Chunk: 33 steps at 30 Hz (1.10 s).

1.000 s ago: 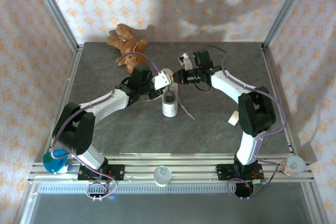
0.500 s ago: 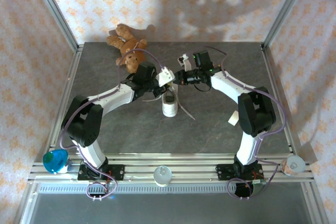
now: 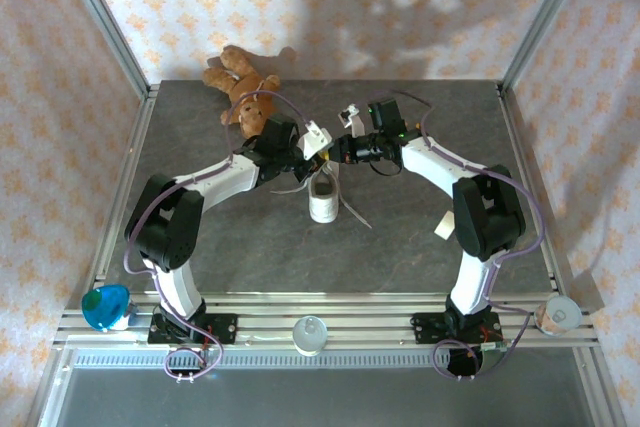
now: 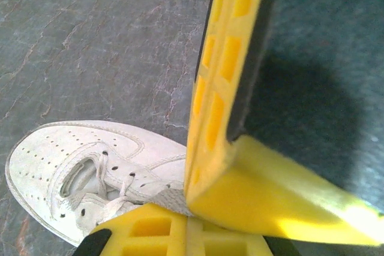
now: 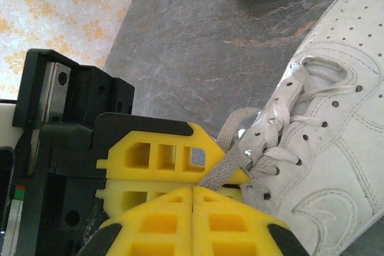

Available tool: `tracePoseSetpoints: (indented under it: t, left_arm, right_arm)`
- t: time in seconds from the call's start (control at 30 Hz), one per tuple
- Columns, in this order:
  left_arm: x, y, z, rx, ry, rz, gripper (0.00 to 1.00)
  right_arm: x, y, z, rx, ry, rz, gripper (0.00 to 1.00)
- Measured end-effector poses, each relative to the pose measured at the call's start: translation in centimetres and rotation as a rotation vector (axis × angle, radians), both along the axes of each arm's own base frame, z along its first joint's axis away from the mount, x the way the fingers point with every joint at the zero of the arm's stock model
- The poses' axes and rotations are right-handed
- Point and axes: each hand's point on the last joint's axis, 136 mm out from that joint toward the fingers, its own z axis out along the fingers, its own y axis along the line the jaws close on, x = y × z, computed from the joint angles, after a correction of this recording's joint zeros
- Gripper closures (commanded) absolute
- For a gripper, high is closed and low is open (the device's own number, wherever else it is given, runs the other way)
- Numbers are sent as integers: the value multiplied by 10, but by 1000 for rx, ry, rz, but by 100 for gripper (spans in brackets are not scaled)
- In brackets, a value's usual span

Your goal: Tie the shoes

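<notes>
White sneaker point(image 3: 322, 199) sits mid-tabletop point(image 3: 220, 237) between my two arms, teddy bear point(image 3: 243, 92) near the far edge. My left end effector point(image 4: 180, 199) is clamped fully shut on a lace point(image 4: 168, 195) beside the sneaker's tongue. My right end effector point(image 5: 223, 175) is pinched closed on a lace too, beside the eyelets.

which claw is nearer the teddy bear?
Left. The left claw is at the sneaker on the teddy bear's side; the right claw faces it from the far side, pinching a lace.

Showing a dark grey veined tabletop point(image 3: 420, 237) under the left gripper point(image 3: 321, 146), cream orange-patterned walls point(image 3: 400, 7) beyond it, catching soft shadows.
</notes>
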Motion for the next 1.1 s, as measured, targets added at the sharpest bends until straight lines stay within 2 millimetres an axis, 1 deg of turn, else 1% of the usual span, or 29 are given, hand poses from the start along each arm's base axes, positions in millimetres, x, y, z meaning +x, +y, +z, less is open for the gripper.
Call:
tracePoseSetpoints:
  t: [0.03, 0.2, 0.37, 0.43, 0.5, 0.6, 0.77, 0.8, 0.87, 0.9, 0.97, 1.03, 1.1]
  left_arm:
    - [1, 0, 0, -4, 2, 4, 100]
    - [3, -1, 0, -23, 10, 21, 100]
    - [3, -1, -1, -35, 15, 32, 100]
    - [3, -1, -1, -38, 16, 34, 100]
    - [3, -1, -1, -39, 15, 34, 100]
    - [3, -1, -2, -38, 16, 34, 100]
    - [3, -1, -2, -40, 18, 36, 100]
    - [3, -1, -2, -40, 19, 36, 99]
    - [3, -1, -2, -40, 20, 36, 90]
    - [4, -1, -2, -41, 21, 38, 87]
    - [4, -1, -2, -41, 22, 43, 85]
    - [5, 1, -2, -44, 25, 50, 85]
    - [5, 1, -2, -48, 30, 54, 91]
  right_arm:
    - [0, 0, 0, 1, 5, -3, 77]
    - [2, -3, 0, 3, 12, -14, 59]
    - [2, -4, -1, 2, 17, -19, 54]
    - [3, -4, -1, 6, 22, -24, 53]
    - [3, -5, -2, 12, 29, -27, 55]
    - [1, -5, -1, 24, 45, -25, 61]
    - [1, -5, -1, 25, 46, -20, 74]
    - [0, -4, -1, 25, 46, -19, 76]
    - [0, -5, -2, 22, 44, -17, 81]
    - [0, -5, -2, 21, 45, -16, 83]
    - [0, -5, -2, 21, 42, -13, 88]
    - [0, -5, -2, 19, 39, -12, 93]
    - [-1, -5, -3, 18, 42, -12, 97]
